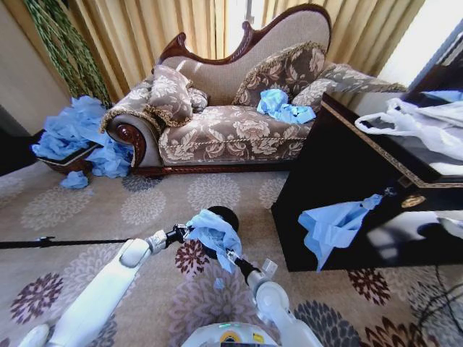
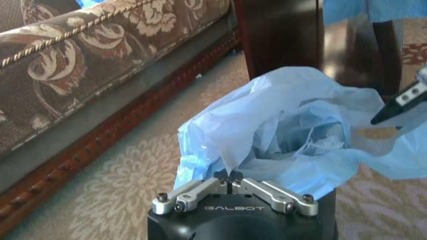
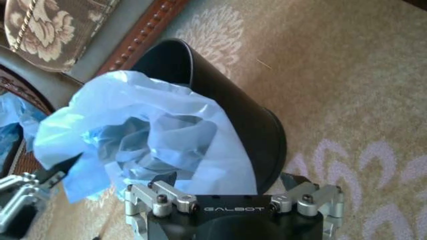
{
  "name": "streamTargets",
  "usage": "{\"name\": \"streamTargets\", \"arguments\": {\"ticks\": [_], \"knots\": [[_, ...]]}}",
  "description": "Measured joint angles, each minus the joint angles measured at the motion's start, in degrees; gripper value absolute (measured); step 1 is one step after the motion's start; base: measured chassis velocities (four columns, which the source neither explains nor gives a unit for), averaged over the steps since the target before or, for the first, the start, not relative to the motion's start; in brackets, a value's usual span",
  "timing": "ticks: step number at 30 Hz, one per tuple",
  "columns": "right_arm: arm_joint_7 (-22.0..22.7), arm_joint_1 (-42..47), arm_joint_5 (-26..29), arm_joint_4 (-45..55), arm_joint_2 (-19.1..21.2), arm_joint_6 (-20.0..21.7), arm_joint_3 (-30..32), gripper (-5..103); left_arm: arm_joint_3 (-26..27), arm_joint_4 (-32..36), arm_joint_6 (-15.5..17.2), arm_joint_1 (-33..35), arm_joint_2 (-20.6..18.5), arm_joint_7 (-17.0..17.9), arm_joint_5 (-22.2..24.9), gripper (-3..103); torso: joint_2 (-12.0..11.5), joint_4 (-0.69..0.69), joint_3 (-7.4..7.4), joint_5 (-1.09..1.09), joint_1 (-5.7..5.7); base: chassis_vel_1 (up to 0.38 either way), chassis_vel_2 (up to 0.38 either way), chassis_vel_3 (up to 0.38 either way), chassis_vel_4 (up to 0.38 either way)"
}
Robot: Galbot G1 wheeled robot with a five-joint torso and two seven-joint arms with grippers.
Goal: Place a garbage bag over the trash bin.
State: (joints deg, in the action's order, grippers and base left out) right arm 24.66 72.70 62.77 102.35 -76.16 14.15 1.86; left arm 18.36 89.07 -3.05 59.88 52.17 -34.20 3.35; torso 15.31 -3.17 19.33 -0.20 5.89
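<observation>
Head view: both arms reach forward over the patterned carpet (image 1: 145, 210) and meet at the garbage bag (image 1: 214, 235), which is bunched over the near side of the trash bin (image 1: 226, 215). The left gripper (image 2: 229, 176) has its fingertips pinched together on the bag's edge. The right gripper (image 3: 167, 176) is at the opposite edge, its fingers wide open and not yet gripping it. Beyond the bin stands a floral sofa (image 1: 231, 130), with a dark cabinet (image 1: 340, 181) to the right.
</observation>
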Motion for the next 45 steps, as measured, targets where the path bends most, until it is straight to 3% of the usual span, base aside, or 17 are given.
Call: {"name": "streamTargets", "arguments": {"ticks": [7, 10, 12, 15, 21, 30, 37, 45], "knots": [[-1.7, 0.2, -0.66, -1.19, 0.24, -0.18, 0.43, 83, 0.07, 0.3, 0.07, -0.25, -0.09, 0.37, 0.48, 0, 0.0, 0.0, 0.0, 0.0, 0.0, 0.0, 0.0, 0.0, 0.0], [-2.36, 0.01, -1.23, -2.2, 0.03, -0.31, 0.5, 66, 0.09, 0.51, 0.14, -0.23, -0.13, 0.78, 0.99, 0, 0.0, 0.0, 0.0, 0.0, 0.0, 0.0, 0.0, 0.0, 0.0], [-2.6, -0.11, -1.58, -2.6, -0.01, -0.46, 0.51, 66, 0.1, 0.6, 0.19, -0.2, -0.15, 0.88, 1.14, 0, 0.0, 0.0, 0.0, 0.0, 0.0, 0.0, 0.0, 0.0, 0.0], [-3.33, -0.43, -2.29, -3.33, -0.01, -0.71, 0.52, 50, 0.18, 0.8, 0.27, -0.13, -0.18, 1.08, 1.41, 0, 0.0, 0.0, 0.0, 0.0, 0.0, 0.0, 0.0, 0.0, 0.0], [-3.92, -0.85, -3.24, -3.87, 0.09, -1.01, 0.42, 33, 0.19, 0.86, 0.27, -0.06, 0.05, 1.22, 1.46, 0, 0.0, 0.0, 0.0, 0.0, 0.0, 0.0, 0.0, 0.0, 0.0], [-4.75, -0.94, -4.63, -4.29, 0.97, -1.45, 0.55, -2, 0.17, 1.24, 0.26, 0.2, 0.54, 1.59, 1.58, 0, 0.02, 0.0, 0.0, 0.0, 0.0, 0.0, 0.0, 0.0, 0.0], [-5.64, -1.47, -7.12, -4.22, 1.8, -2.15, 0.71, -2, 0.23, 1.54, 0.25, 0.5, 0.76, 1.79, 1.78, 0, 0.01, 0.0, 0.0, 0.0, 0.0, 0.0, 0.0, 0.0, 0.0], [-7.44, -4.72, -10.35, -3.78, 5.64, -2.25, 0.3, -1, 0.23, 3.51, 1.63, 1.32, 0.68, 3.7, 4.88, 0, 0.02, 0.0, 0.0, 0.01, 0.0, 0.0, 0.0, 0.0, 0.0]]}}
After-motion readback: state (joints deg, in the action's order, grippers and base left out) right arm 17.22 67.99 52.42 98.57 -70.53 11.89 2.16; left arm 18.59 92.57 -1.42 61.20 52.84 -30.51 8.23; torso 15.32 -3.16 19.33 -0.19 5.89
